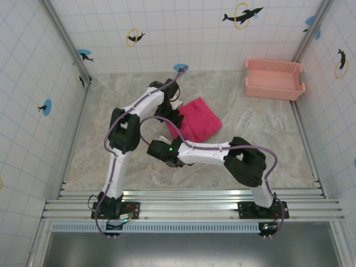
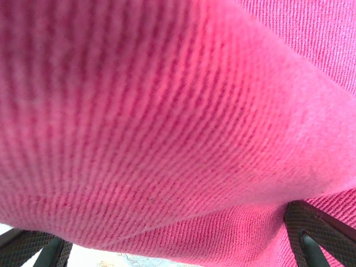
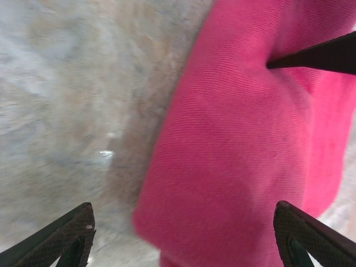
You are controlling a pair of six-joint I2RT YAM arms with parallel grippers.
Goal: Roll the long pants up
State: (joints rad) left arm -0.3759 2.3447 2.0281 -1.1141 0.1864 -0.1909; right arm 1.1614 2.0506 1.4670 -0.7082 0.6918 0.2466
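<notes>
**Left gripper** (image 2: 172, 247): jaws spread wide. One dark textured finger (image 2: 33, 249) is cut off at the lower left corner of the wrist view, the other at the lower right. Between them bulges a fold of the long pants (image 2: 167, 111), so close to the lens that its ribbed weave blurs toward the top. Whether either finger presses the cloth cannot be told. A sliver of pale table (image 2: 100, 260) shows beneath the fold's lower edge.

**Right gripper** (image 3: 186, 236): jaws likewise spread, with both fingertips cropped by the bottom edge. One finger stands over bare table and the other just beside the cloth. A rounded fold of the pants lies between them, and the jaws are not closed on it. A dark tapered tip (image 3: 317, 55) enters from the right edge and dents the cloth; what it belongs to is cut off.

**Overhead view:** both wrists meet at the left edge of the pants, a compact folded magenta bundle at mid-table. The arms cover its near-left corner, and the fingertips are hidden beneath the wrists. A salmon-pink slotted basket (image 1: 275, 78) stands well apart in the far right corner, against the tiled wall (image 1: 183, 28).
</notes>
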